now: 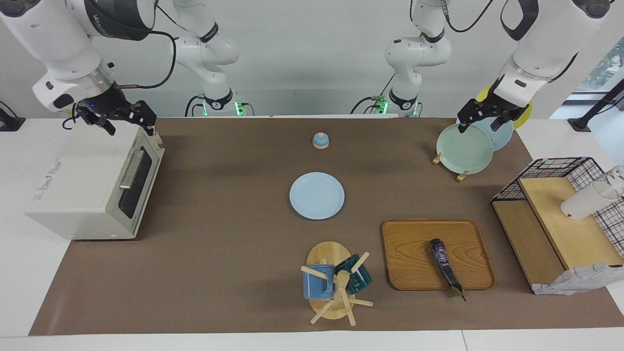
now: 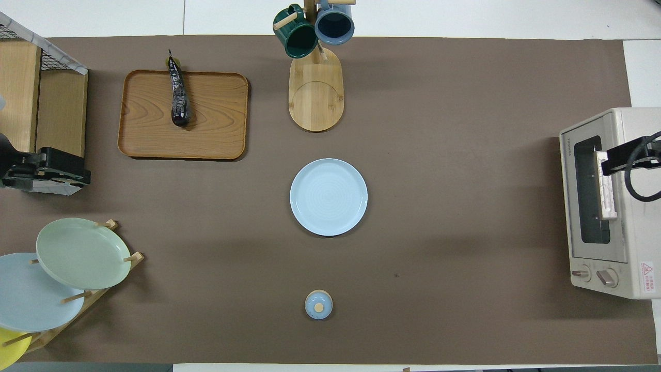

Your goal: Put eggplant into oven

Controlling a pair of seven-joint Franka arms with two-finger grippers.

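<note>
Facing view: the eggplant (image 1: 444, 266) is seen lying on the wooden tray (image 1: 414, 253) toward the left arm's end of the table, its green stem tip poking over the tray's edge farthest from the robots, while the oven (image 1: 92, 183) is set at the right arm's end with its glass door closed. The left gripper (image 1: 482, 119) is held open and empty beside the rack of plates (image 1: 463, 148). The right gripper (image 1: 127, 122) is likewise spread wide with nothing in it, raised over the oven's top.

eggplant (image 1: 444, 265) on wooden tray (image 1: 414, 253), oven (image 1: 92, 183) door shut
</note>
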